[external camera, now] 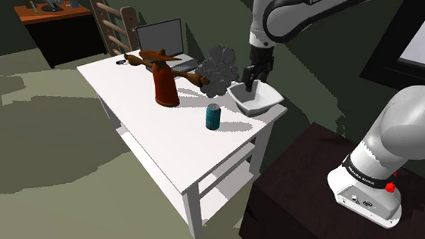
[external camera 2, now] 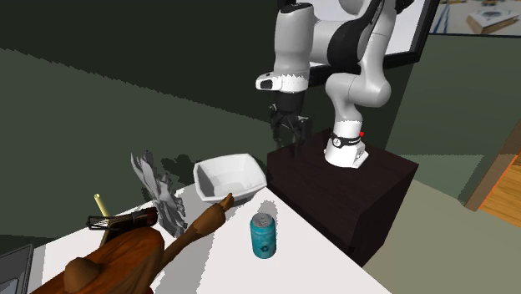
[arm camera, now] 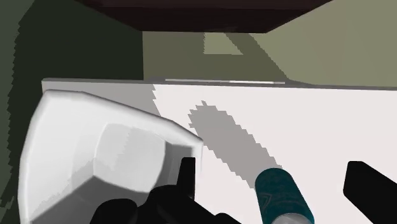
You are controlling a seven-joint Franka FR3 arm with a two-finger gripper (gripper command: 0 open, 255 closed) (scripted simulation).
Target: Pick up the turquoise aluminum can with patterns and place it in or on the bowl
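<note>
The turquoise patterned can (external camera: 213,116) stands upright on the white table (external camera: 159,133), near the edge facing the stand. In the second exterior view the can (external camera 2: 263,235) is in front of the white square bowl (external camera 2: 227,178). That bowl (external camera: 255,97) sits at the table's corner, a short way from the can. My gripper (external camera: 251,76) hangs in the air above the bowl's side, well above the table, open and holding nothing. In the wrist view the can (arm camera: 283,197) shows far below between the spread fingers (arm camera: 372,188), with the bowl (arm camera: 108,159) beside it.
A brown wooden figure (external camera: 163,76), a grey crumpled object (external camera: 219,65) and a laptop (external camera: 164,42) stand further back on the table. A chair (external camera: 114,22) and a dark desk (external camera: 53,22) are behind. The dark stand (external camera 2: 342,184) is close to the table's edge.
</note>
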